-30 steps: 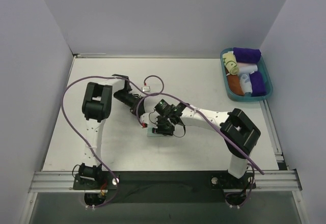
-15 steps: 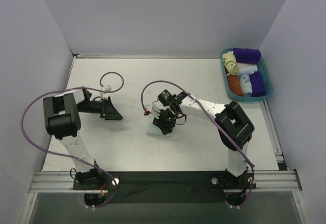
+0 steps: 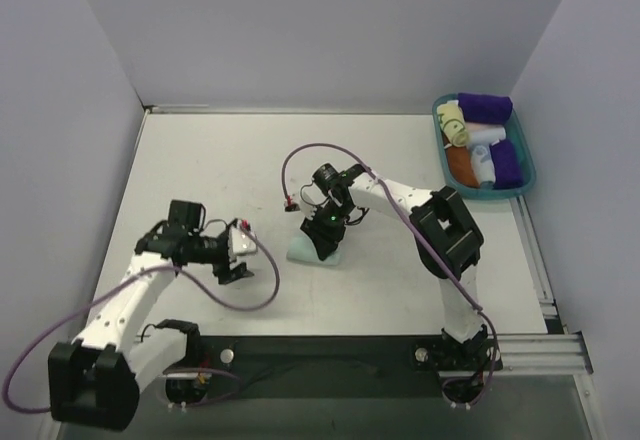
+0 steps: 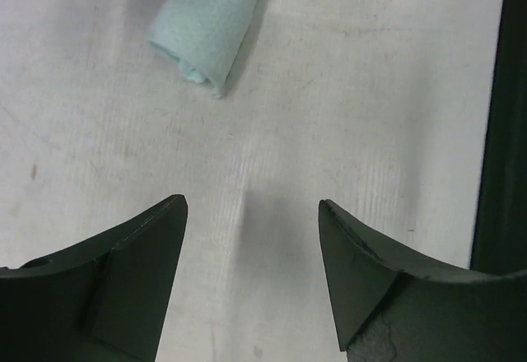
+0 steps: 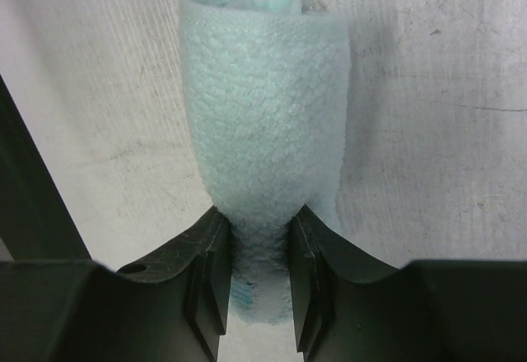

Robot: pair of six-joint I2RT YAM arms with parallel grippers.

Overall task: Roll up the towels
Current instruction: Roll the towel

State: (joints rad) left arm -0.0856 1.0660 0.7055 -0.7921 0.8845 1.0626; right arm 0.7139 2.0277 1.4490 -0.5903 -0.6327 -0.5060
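Right gripper (image 5: 259, 222): jaws clamped on the near end of a rolled mint-aqua terry towel (image 5: 263, 107), which lay near the centre of the white table (image 5: 428, 90). Left gripper (image 4: 251, 206): jaws wide apart, empty, well apart from the roll. Teal plastic tray (image 3: 444, 172): far right corner.
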